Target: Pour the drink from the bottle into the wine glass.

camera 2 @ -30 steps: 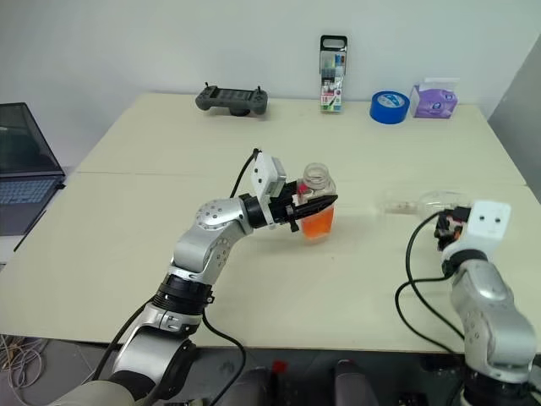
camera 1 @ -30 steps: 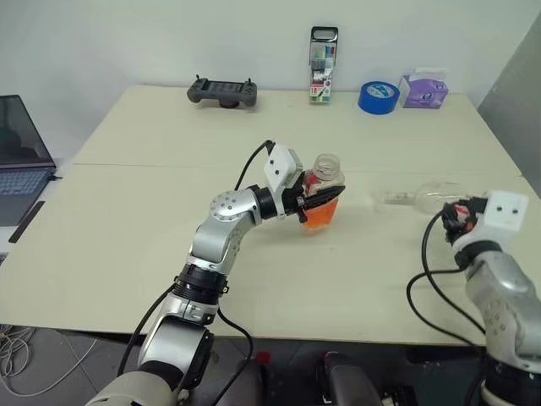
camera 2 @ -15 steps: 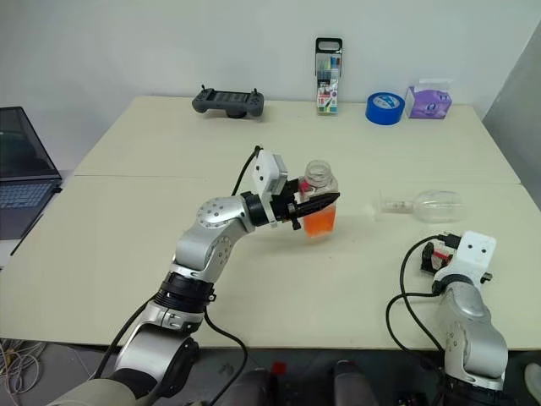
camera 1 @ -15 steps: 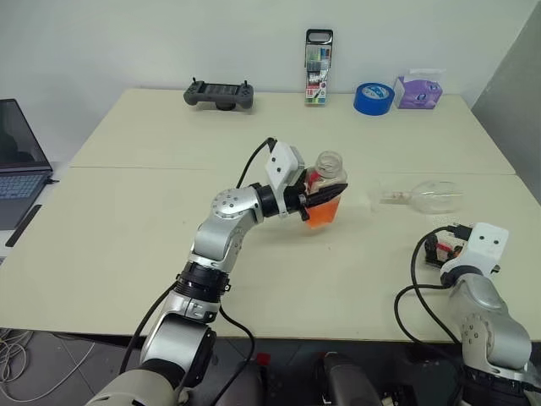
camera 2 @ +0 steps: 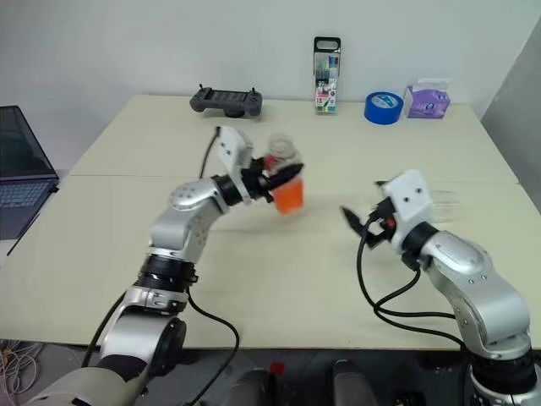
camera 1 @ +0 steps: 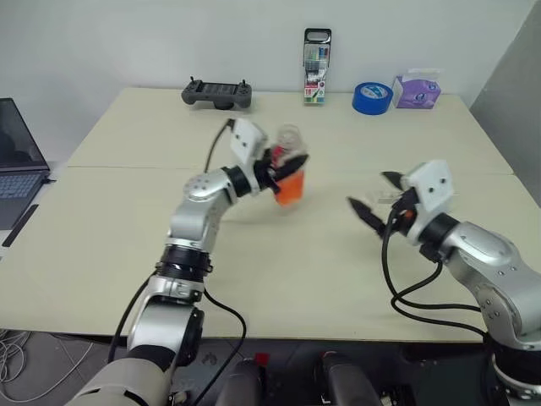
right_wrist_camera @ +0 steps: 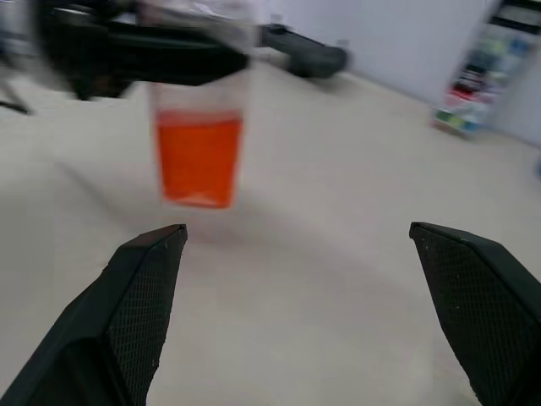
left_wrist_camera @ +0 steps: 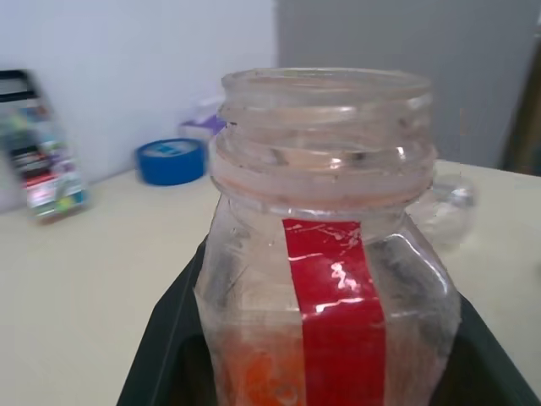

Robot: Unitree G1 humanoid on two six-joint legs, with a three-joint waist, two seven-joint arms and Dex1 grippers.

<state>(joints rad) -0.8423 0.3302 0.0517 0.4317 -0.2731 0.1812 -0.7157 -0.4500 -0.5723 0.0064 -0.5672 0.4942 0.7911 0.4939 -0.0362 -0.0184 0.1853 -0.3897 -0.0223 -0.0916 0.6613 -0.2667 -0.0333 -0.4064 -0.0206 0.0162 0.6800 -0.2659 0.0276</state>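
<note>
The left gripper [camera 1: 286, 169], clamped on the bottle [camera 1: 289, 176], has lifted it off the table [camera 1: 127, 228]. The right gripper [camera 1: 376, 196], now spread wide and empty, has swung inward. The glass [camera 2: 448, 201] lies tipped behind it, so pouring must wait.

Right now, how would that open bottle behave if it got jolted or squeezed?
The bottle has no cap, so the drink would likely spill if tipped. Its clear plastic wall probably flexes under a squeeze. Only partly full, it is likely light.

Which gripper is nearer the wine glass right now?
Right. The right gripper hangs open just in front of the wine glass, which lies on its side; the left gripper holds the bottle farther away.
</note>
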